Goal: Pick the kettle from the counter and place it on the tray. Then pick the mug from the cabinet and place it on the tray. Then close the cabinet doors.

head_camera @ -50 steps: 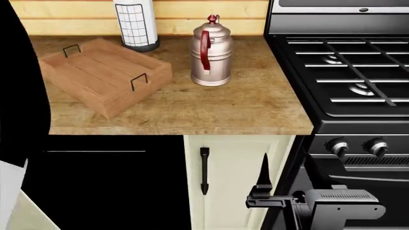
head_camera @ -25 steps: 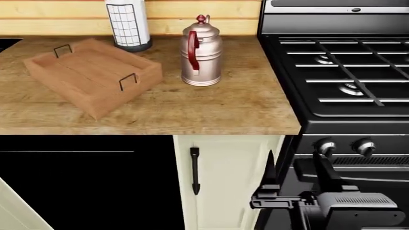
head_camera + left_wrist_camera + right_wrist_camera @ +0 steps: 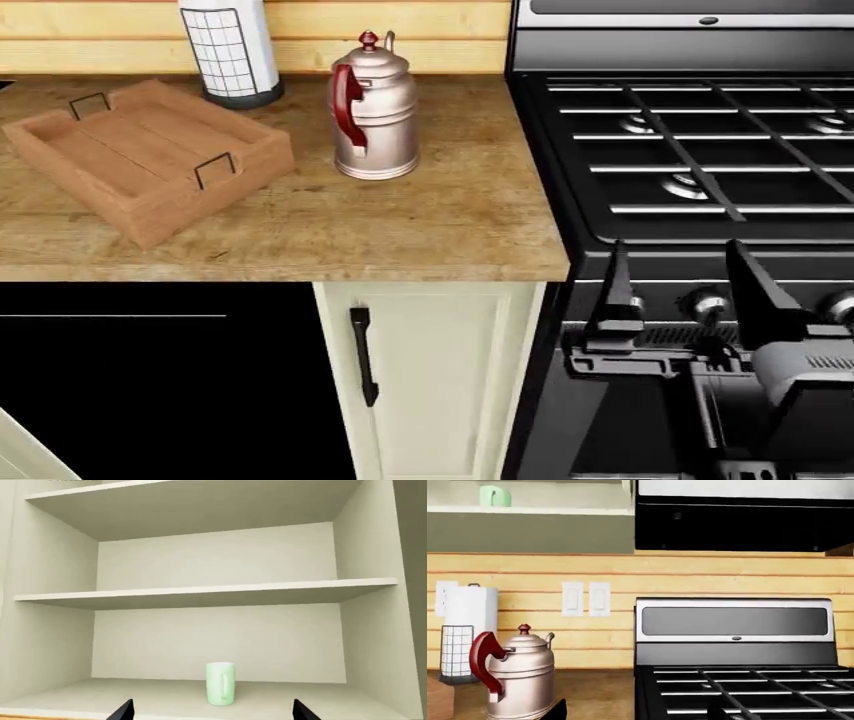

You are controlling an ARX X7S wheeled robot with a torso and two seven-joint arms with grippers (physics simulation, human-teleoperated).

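The copper-pink kettle [image 3: 371, 105] stands upright on the wood counter [image 3: 400, 230], its red handle facing the wooden tray [image 3: 140, 155] to its left. The right wrist view looks at the kettle [image 3: 517, 672] from a distance. My right gripper [image 3: 678, 285] hangs open and holds nothing, below and right of the kettle, in front of the stove's knobs. The pale green mug [image 3: 220, 683] stands on the bottom shelf of the open cream cabinet [image 3: 220, 560]. My left gripper [image 3: 212, 715] is open just short of that shelf, the mug farther in. The mug [image 3: 495, 496] also shows high up.
A white paper roll in a wire holder [image 3: 227, 50] stands behind the tray. The black gas stove [image 3: 694, 150] borders the counter on the right. Under the counter is a shut cream door with a black bar handle [image 3: 360, 355], beside a black opening [image 3: 134, 390].
The head view has swung right, so tray, kettle and stove sit further left in the picture. My right gripper has risen in front of the stove. The left arm has left the head view.
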